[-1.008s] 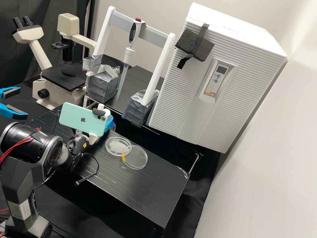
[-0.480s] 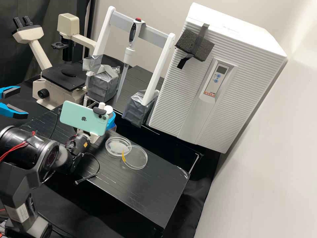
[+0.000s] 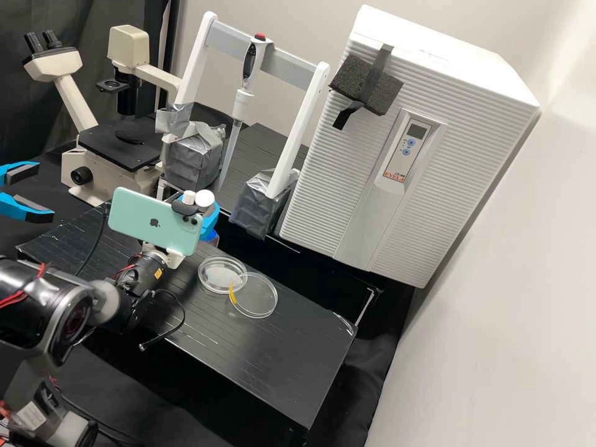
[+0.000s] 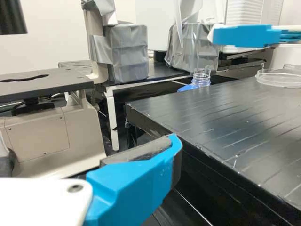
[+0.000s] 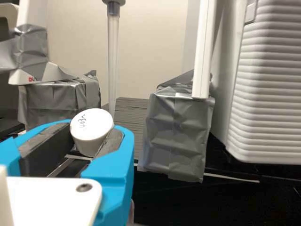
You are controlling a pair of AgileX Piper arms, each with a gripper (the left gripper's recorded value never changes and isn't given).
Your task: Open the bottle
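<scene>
Right pincer (image 3: 200,214) in the high view is clamped on the white cap (image 3: 205,198), roughly 10 o'clock from the petri dishes (image 3: 239,285). The left pincer (image 3: 18,191) hangs wide open out at 9 o'clock of the bench (image 3: 261,354).

Left wrist view: bottle (image 4: 201,76) stands uncapped, just under the right pincer.

Right wrist view: cap sits tilted between the pads, so I reckon it could slip out. A low swing might also tip the bottle.

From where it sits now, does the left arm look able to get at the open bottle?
Probably yes: the left end effector is open and faces the bottle across the bench, though the right end effector holds the cap close above it.
</scene>
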